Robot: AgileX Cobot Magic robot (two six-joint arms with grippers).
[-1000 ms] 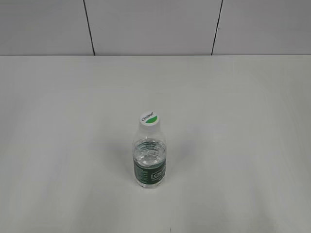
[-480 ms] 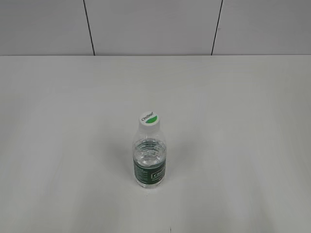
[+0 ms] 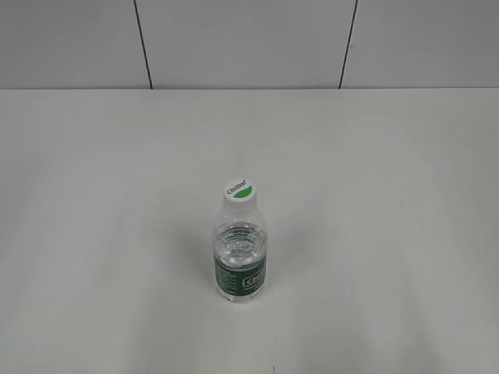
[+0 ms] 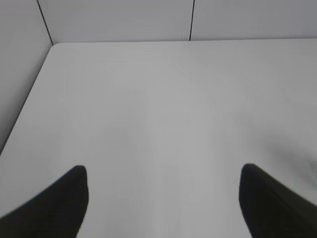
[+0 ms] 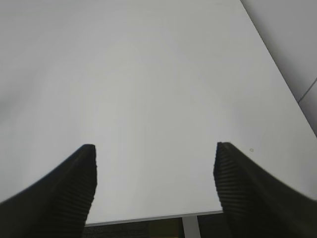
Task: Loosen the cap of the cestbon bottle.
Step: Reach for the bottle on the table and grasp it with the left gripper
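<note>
Cestbon bottle [image 3: 240,261] standing upright on the tabletop [image 3: 390,195], nearer the front edge than the back and about midway between the side edges, its cap [image 3: 240,190] sitting fully on the neck. Over the last second nothing is shifting in the exterior view — bottle and cap are keeping their place, so loosening is not yet beginning. Left gripper [image 4: 163,198] and right gripper [image 5: 154,183] are each hanging over bare tabletop with fingers spread wide and nothing between them; a faint smudge at the left wrist view's right edge is possibly the bottle — too blurred to tell.
</note>
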